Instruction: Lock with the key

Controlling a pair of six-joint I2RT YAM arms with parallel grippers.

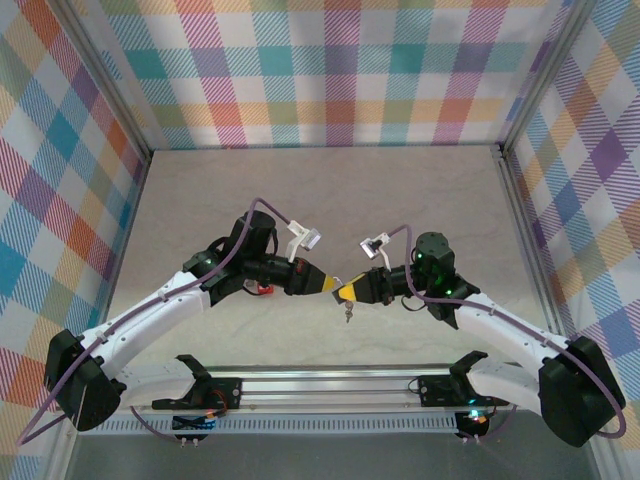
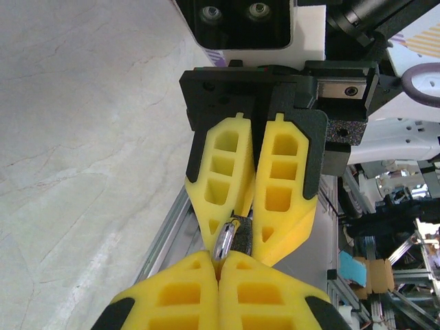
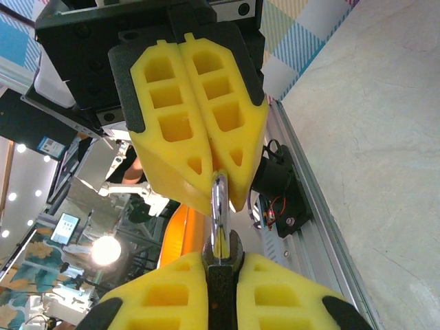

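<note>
Both grippers meet tip to tip above the table's middle, with a padlock held between them. My right gripper (image 1: 349, 291) (image 3: 221, 258) is shut on the padlock's black body (image 3: 221, 292) (image 2: 245, 237). The silver shackle (image 3: 218, 213) (image 2: 226, 242) points away from it into my left gripper (image 1: 327, 284) (image 2: 218, 258), which is shut on the shackle's top. In the top view a small metal key (image 1: 348, 315) dangles just below the padlock, with neither gripper on it.
A small red object (image 1: 264, 290) lies on the table under the left arm's wrist. The aluminium rail (image 1: 330, 385) runs along the near edge. Checked walls (image 1: 330, 70) close the back and both sides.
</note>
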